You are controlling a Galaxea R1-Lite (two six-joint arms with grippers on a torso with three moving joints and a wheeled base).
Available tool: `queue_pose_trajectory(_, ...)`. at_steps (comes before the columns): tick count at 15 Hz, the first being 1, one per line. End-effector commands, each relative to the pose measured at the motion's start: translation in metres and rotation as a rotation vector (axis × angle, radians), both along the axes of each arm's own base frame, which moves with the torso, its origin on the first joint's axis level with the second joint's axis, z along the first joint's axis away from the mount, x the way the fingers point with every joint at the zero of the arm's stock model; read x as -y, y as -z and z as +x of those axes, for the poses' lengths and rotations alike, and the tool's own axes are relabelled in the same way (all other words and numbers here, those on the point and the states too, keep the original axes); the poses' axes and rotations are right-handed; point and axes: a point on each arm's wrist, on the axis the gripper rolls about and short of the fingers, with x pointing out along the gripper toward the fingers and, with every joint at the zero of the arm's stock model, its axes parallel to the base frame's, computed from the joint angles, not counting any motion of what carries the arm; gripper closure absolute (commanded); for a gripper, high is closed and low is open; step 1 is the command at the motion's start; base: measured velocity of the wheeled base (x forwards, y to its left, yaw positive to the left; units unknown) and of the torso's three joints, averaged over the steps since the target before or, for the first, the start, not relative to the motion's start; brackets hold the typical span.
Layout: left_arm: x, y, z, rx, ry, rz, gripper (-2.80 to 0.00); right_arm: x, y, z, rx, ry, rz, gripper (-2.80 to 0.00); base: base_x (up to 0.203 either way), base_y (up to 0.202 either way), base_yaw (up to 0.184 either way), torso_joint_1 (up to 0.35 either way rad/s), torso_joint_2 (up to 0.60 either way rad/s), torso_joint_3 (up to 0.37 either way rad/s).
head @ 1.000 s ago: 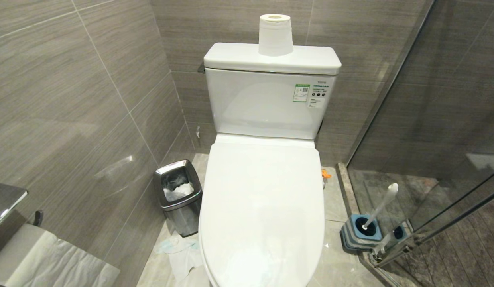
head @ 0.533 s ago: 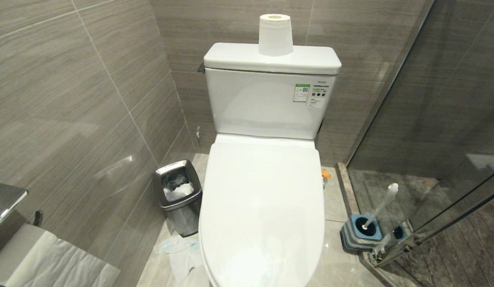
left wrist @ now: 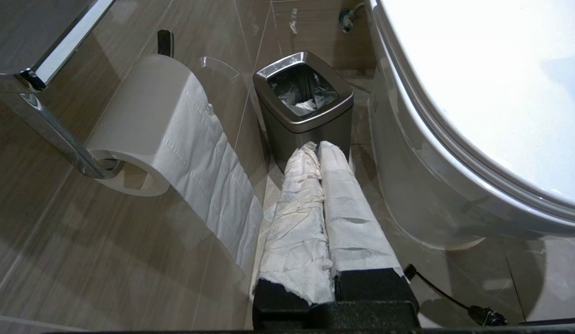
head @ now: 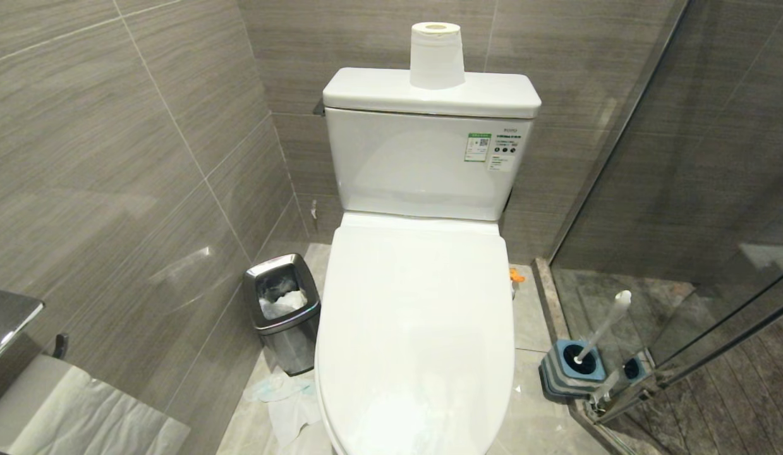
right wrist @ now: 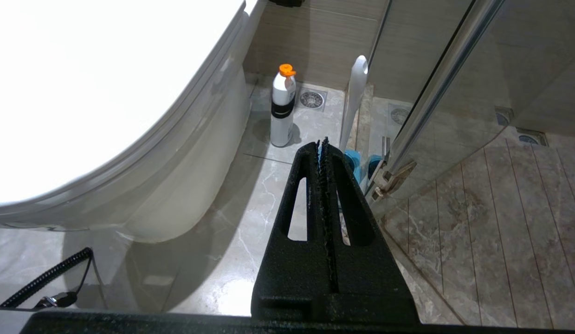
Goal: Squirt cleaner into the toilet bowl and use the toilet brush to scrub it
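Waiting at the start, the robot has no step begun: the toilet bowl (head: 416, 328) fills the frame's centre with its lid down. The toilet brush (head: 603, 328) stands in its holder at lower right. The left hand (left wrist: 317, 148) and right hand (right wrist: 322, 144) are both closed and empty. Next, the lid must be lifted, probably, before the white bottle (right wrist: 282, 109) is fetched.

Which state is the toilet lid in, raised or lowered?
Lowered. The white lid lies flat over the toilet bowl, hiding the inside, and the tank front behind it is fully exposed.
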Motion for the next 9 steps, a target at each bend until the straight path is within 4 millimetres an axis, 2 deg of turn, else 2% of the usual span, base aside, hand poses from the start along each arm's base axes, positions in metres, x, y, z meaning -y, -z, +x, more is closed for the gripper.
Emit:
queue_pose_trajectory(1,0.0,0.0,0.0001,-0.002,0.0,0.0,0.0,0.0,0.0005,0.0001,-0.002,-0.001,-0.001,0.0,0.0,0.0,0.0,0.0,0.0,0.0)
queue_pose_trajectory(9,0.0,0.0,0.0001,-0.002,0.0,0.0,0.0,0.0,0.0005,0.0001,-0.002,-0.001,-0.001,0.0,0.0,0.0,0.0,0.0,0.0,0.0)
